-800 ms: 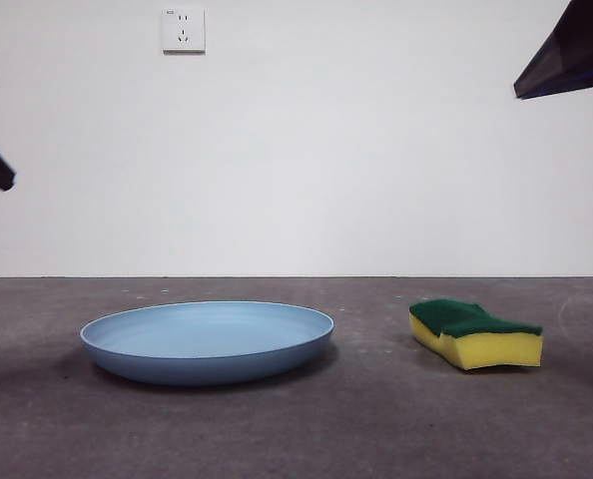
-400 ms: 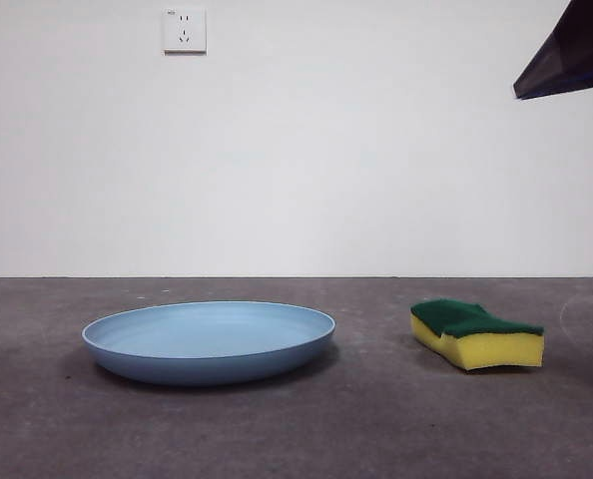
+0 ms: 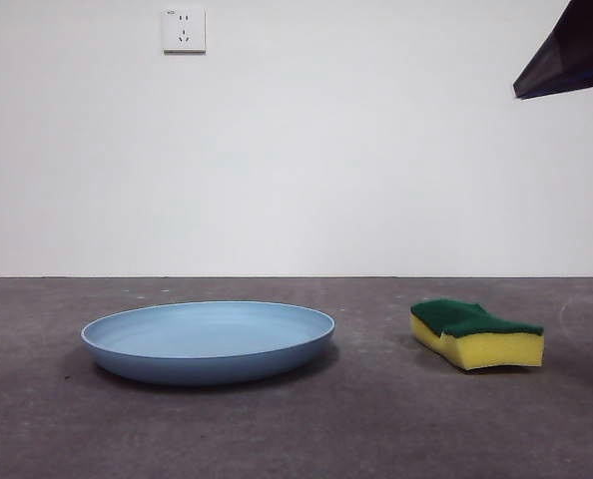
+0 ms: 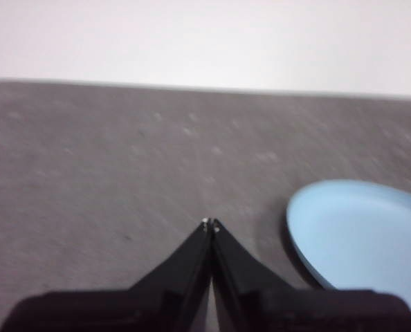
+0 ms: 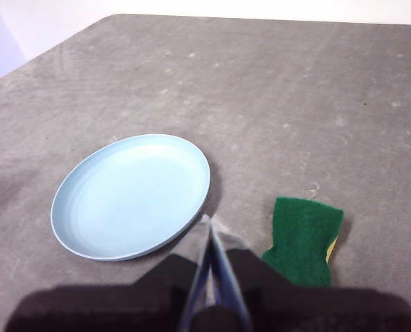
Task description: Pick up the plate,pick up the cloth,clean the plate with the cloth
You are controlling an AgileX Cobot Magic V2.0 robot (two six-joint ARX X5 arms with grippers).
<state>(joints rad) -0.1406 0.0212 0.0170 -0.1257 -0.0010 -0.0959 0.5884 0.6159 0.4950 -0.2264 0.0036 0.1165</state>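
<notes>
1. The plate lies flat on the counter, with the cloth, really a sponge, well apart to one side of it. Neither is held.
2. My left hand hangs above bare counter beside the plate's edge, fingertips pressed together. My right hand is raised over the gap between plate and sponge, its tips also together, holding nothing.
3. I judge the plate light, stiff and smooth plastic, likely slippery. Its raised rim is the only purchase, so I'd spread my left hand and pinch the near rim.
4. The sponge looks soft and light. I'd squeeze across its wavy sides, expecting it to compress.
5. The left wrist view is blurred and cuts off most of the plate. The front view shows only a dark tip at one top corner.
</notes>
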